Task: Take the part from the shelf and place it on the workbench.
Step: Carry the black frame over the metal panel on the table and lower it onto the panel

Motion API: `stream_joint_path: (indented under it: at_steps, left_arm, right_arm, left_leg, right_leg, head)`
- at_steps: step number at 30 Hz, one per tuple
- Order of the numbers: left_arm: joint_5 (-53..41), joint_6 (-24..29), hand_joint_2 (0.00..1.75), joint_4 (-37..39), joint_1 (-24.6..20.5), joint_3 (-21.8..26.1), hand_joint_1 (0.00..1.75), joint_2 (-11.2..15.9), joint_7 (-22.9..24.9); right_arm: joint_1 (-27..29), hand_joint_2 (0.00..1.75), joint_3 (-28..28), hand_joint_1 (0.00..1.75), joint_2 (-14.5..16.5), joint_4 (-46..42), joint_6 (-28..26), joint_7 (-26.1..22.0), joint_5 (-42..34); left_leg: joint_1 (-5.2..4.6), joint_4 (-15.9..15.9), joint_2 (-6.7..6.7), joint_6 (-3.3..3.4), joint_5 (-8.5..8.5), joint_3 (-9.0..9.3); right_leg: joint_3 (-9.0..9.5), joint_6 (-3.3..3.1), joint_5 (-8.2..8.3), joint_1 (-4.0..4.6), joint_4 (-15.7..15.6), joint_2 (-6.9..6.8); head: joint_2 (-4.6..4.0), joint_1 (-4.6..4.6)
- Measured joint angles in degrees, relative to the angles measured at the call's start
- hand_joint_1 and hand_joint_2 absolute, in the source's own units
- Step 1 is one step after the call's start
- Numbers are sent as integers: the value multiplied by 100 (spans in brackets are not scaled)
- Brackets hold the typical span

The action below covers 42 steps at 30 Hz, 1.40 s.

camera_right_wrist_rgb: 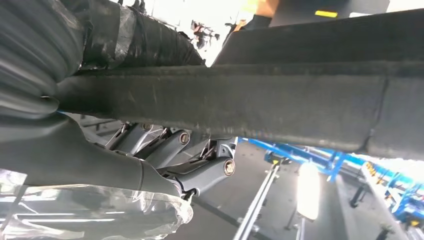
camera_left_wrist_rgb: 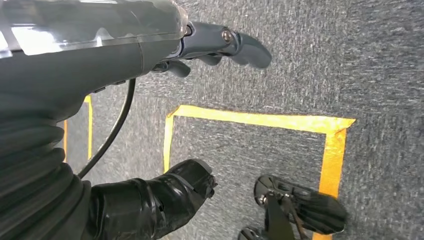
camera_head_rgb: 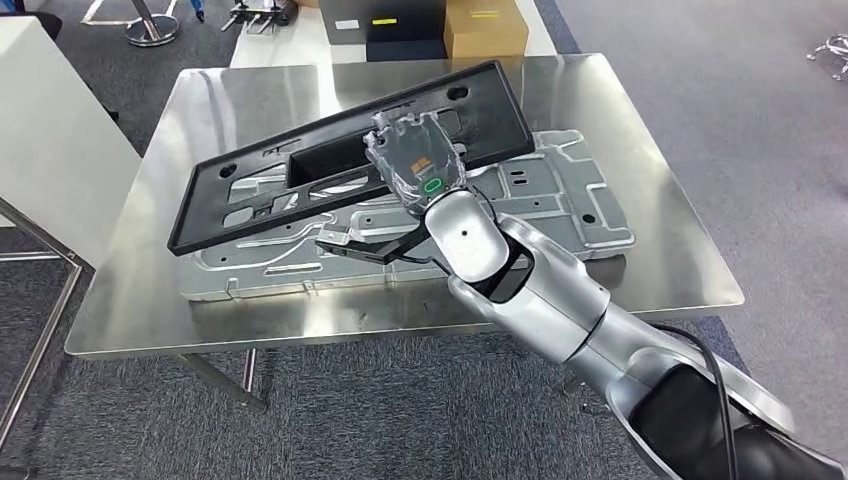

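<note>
The part is a long black plastic frame (camera_head_rgb: pixel 330 128) with a rectangular opening, held tilted above the steel workbench (camera_head_rgb: pixel 200 100). Its left end is low near the table's left side and its right end is toward the far edge. My right hand (camera_head_rgb: pixel 415 160), in a clear cover, grips the frame's near edge right of the middle. In the right wrist view the frame's dark edge (camera_right_wrist_rgb: pixel 250 100) runs across the picture, with my right hand's fingers (camera_right_wrist_rgb: pixel 200 160) wrapped under it. My left hand (camera_left_wrist_rgb: pixel 220 42) hangs over the carpet holding nothing, fingers loosely apart.
Under the black frame a large stamped silver metal panel (camera_head_rgb: pixel 560 190) lies flat on the workbench. A cardboard box (camera_head_rgb: pixel 485 25) and a black box (camera_head_rgb: pixel 400 25) stand beyond the far edge. A white panel (camera_head_rgb: pixel 50 130) stands at the left. Yellow tape (camera_left_wrist_rgb: pixel 250 120) marks the carpet.
</note>
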Motion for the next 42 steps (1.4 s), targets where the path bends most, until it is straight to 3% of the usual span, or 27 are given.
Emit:
stream_joint_path:
  at_steps: [2, 3, 5, 7, 8, 9, 10, 12, 14, 16, 18, 21, 23, 24, 25, 26, 28, 29, 32, 34, 36, 38, 39, 40, 42]
  left_arm:
    - [1, -1, 175, 0, 9, -1, 0, 0, 1]
    - [1, -2, 175, 0, 12, -2, 0, 0, 2]
    - [0, -2, 175, 0, 12, -3, 0, 1, 3]
    - [-2, -3, 175, 0, 10, -4, 0, 4, 3]
    - [-2, -5, 175, 0, 12, -4, 0, 6, 3]
    - [-3, -8, 175, 0, 14, -5, 0, 7, 4]
    - [-3, -12, 175, 0, 16, -5, 0, 7, 5]
    - [-4, -18, 175, 0, 16, -8, 0, 4, 8]
    - [-4, -19, 175, 0, 10, -20, 0, 1, 9]
    - [-4, -19, 175, 0, 8, -35, 0, 0, 9]
    - [-3, -19, 175, 0, 11, -44, 0, 0, 10]
    - [-2, -19, 175, 0, 0, -51, 0, 2, 7]
    - [-2, -19, 175, 0, 3, -55, 0, 4, 2]
    - [-1, -19, 175, 0, 10, -57, 0, 4, 1]
    - [1, -19, 175, 0, 17, -58, 0, 7, 1]
    - [1, -19, 175, 0, 23, -59, 0, 10, 1]
    - [2, -20, 175, 0, 20, -62, 0, 16, 0]
    - [2, -21, 175, 0, 14, -65, 0, 17, -1]
    - [1, -25, 175, 0, 6, -72, 0, 17, -7]
    - [1, -30, 175, 0, 13, -74, 0, 17, -9]
    - [1, -33, 175, 0, 12, -75, 0, 19, -10]
    - [0, -35, 175, 0, 8, -76, 0, 22, -11]
    - [0, -36, 175, 0, 9, -77, 0, 24, -11]
    - [1, -36, 175, 0, 12, -78, 0, 26, -12]
    - [1, -37, 175, 0, 19, -80, 0, 25, -13]
  right_arm:
    - [11, 175, -4, 175, -1, 2, 0, -2, -1]
    - [13, 175, -7, 175, -2, 2, -1, -2, -1]
    - [34, 175, -13, 175, -3, 14, 0, -7, -4]
    - [74, 175, -13, 175, -7, 38, 2, -30, -7]
    - [88, 175, -13, 175, -8, 49, 2, -42, -6]
    - [94, 175, -13, 175, -8, 57, 2, -51, -5]
    - [93, 175, -13, 175, -8, 60, 2, -54, -5]
    - [79, 175, -13, 175, -8, 64, 2, -54, -5]
    - [75, 175, -13, 175, -7, 69, 2, -54, -5]
    - [83, 175, -13, 175, -9, 75, 2, -55, -4]
    - [79, 175, -13, 175, -9, 79, 2, -55, -2]
    - [86, 175, -13, 175, -8, 79, 2, -55, -1]
    - [131, 175, -13, 175, -9, 80, 2, -61, -1]
    - [155, 175, -13, 175, -9, 80, 2, -65, -1]
    - [171, 175, -13, 175, -10, 80, 2, -68, -1]
    - [180, 175, -13, 175, -10, 80, 2, -69, -1]
    - [176, 175, -14, 175, -11, 80, 1, -70, -1]
    - [172, 175, -15, 175, -11, 80, 1, -70, -1]
    - [169, 175, -17, 175, -13, 79, 2, -72, 2]
    - [163, 175, -19, 175, -14, 78, 2, -72, 5]
    - [160, 175, -22, 175, -15, 78, 3, -72, 7]
    - [181, 175, -24, 175, -16, 90, 7, -71, 8]
    - [200, 175, -24, 175, -18, 102, 10, -72, 9]
    - [216, 175, -24, 175, -20, 117, 14, -77, 10]
    - [232, 175, -24, 175, -21, 145, 16, -89, 13]
  left_leg:
    - [5, -34, 1, 76, -25, 59]
    - [3, -48, 4, 115, -42, 99]
    - [-25, -52, 9, 183, -91, 157]
    - [-48, -50, 5, 217, -143, 216]
    - [-56, -48, 0, 221, -168, 247]
    - [-60, -45, -6, 219, -196, 286]
    - [-63, -42, -10, 215, -224, 324]
    - [-74, -35, -21, 180, -285, 375]
    - [-75, -47, -29, 125, -312, 382]
    - [-74, -74, -25, 70, -332, 396]
    - [-73, 93, -9, 18, -441, 339]
    - [-49, 1008, 6, -47, -795, -153]
    - [-31, 1483, 7, -86, -856, -488]
    - [-17, 1472, 10, -103, -744, -545]
    - [0, 1241, 13, -116, -529, -492]
    - [17, 853, 19, -128, -265, -358]
    - [10, 163, 20, -117, 41, -61]
    - [-3, -4, 18, -93, 70, 16]
    - [-18, -66, 7, 21, 19, 56]
    - [-7, -96, 9, 96, 4, 110]
    - [-8, -110, 15, 157, -25, 160]
    - [-17, -107, 17, 190, -63, 191]
    - [-20, -105, 14, 194, -86, 214]
    - [-21, -103, 11, 192, -112, 246]
    - [-22, -99, 1, 174, -177, 330]
  right_leg:
    - [-67, 43, -109, -9, 184, -14]
    - [-200, 59, -222, -14, 454, -22]
    - [-657, 67, -467, -19, 1250, -34]
    - [-993, 53, -442, -19, 1653, -34]
    - [-1021, 39, -311, -18, 1586, -34]
    - [-944, 15, -94, -12, 1324, -34]
    - [-814, -12, 129, -2, 982, -34]
    - [-533, -78, 392, 43, 338, -36]
    - [-408, -117, 369, 81, 96, -35]
    - [-360, -142, 356, 61, 23, -29]
    - [-275, -176, 359, 23, -62, -26]
    - [-183, -222, 321, 16, -104, -39]
    - [-146, -229, 282, 15, -101, -40]
    - [-122, -227, 260, 12, -97, -35]
    - [-94, -217, 232, 7, -87, -28]
    - [-61, -201, 197, 1, -73, -21]
    - [-24, -145, 125, 9, -35, -10]
    - [-20, -117, 101, 17, -24, -9]
    - [-15, -44, 58, 18, -24, -11]
    - [-80, 5, -56, 6, 154, -21]
    - [-398, 31, -328, -7, 784, -32]
    - [-862, 37, -543, -12, 1539, -34]
    - [-1000, 32, -503, -14, 1689, -35]
    - [-1028, 21, -353, -15, 1617, -35]
    - [-786, -20, 143, -12, 920, -35]
  head:
    - [0, 21]
    - [0, 29]
    - [-1, 42]
    - [-1, 43]
    - [-1, 43]
    - [-1, 42]
    - [-1, 42]
    - [-1, 41]
    - [-1, 40]
    - [-1, 43]
    - [-1, 42]
    - [-1, 37]
    - [-1, 35]
    - [-1, 37]
    - [-1, 36]
    - [-1, 35]
    - [-1, 32]
    - [-1, 32]
    - [-1, 30]
    - [-1, 36]
    - [-1, 48]
    - [-1, 52]
    - [-1, 52]
    - [-1, 53]
    - [-1, 55]
